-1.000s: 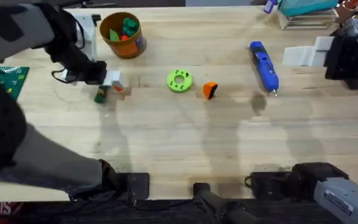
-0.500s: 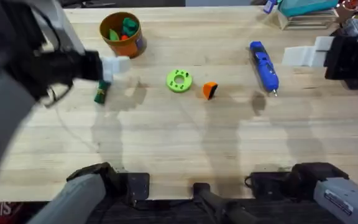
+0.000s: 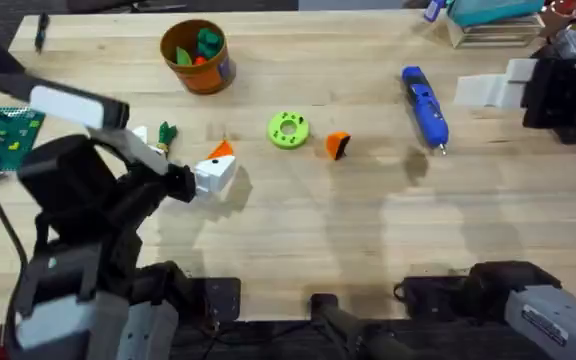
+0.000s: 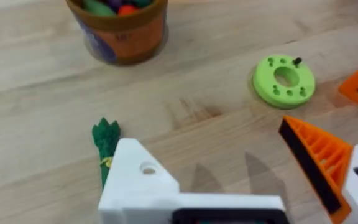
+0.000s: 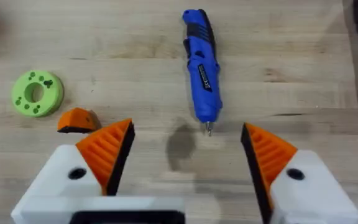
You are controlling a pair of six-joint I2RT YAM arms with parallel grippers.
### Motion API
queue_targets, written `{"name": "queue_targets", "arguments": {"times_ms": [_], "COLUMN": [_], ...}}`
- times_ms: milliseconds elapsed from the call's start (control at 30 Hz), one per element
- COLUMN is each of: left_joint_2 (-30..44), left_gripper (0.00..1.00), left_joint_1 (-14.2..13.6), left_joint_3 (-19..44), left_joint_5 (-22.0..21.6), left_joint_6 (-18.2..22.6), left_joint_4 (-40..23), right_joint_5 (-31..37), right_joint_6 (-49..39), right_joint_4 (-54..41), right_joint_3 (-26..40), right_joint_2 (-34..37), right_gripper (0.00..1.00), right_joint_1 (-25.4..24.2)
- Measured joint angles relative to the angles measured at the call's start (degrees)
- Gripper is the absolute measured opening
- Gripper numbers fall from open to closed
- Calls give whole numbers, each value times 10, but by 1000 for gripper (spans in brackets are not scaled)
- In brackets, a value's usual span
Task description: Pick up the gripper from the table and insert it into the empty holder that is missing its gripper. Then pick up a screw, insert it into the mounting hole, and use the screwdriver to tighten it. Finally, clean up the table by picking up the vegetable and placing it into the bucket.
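The orange gripper [image 3: 338,145] lies loose on the table right of a lime-green disc [image 3: 288,130]. My left gripper [image 3: 215,165] hovers open left of the disc. One finger is the bare white holder [image 4: 138,180]; the other carries an orange pad [image 4: 319,162]. The dark-green vegetable [image 4: 106,140] lies just past the holder, touching nothing. The orange bucket [image 3: 196,55] stands at the back left with toys inside. The blue screwdriver [image 5: 201,62] lies ahead of my open right gripper [image 5: 187,130]. A small dark screw [image 4: 297,61] stands in the disc.
A green circuit board [image 3: 3,135] lies at the left table edge. Boxes and clutter [image 3: 488,20] sit at the back right corner. My right arm [image 3: 558,90] is at the right edge. Bare wood stretches across the table's near half.
My left gripper has swung from beside the bucket and vegetable toward the front and right, now left of the disc. The vegetable has not moved. The right arm has not moved.
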Motion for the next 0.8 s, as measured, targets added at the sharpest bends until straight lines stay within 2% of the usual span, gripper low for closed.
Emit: {"name": "queue_targets", "arguments": {"times_ms": [133, 500, 667, 800], "left_joint_2": [-56, -148, -184, -203], "left_gripper": [987, 987, 988, 987], "left_joint_1": [0, -4, -42, -76], "left_joint_3": [-12, -38, -43, -60], "left_joint_5": [8, 57, 67, 74], "left_joint_6": [0, 0, -3, -29], "left_joint_4": [2, 2, 3, 28], "right_joint_5": [0, 0, 0, 0], "right_joint_6": [0, 0, 0, 0], "right_joint_4": [-1, -1, -1, -1], "right_joint_3": [0, 0, 0, 0], "right_joint_2": [0, 0, 0, 0], "right_gripper": [994, 994, 994, 993], "right_joint_1": [0, 0, 0, 0]}}
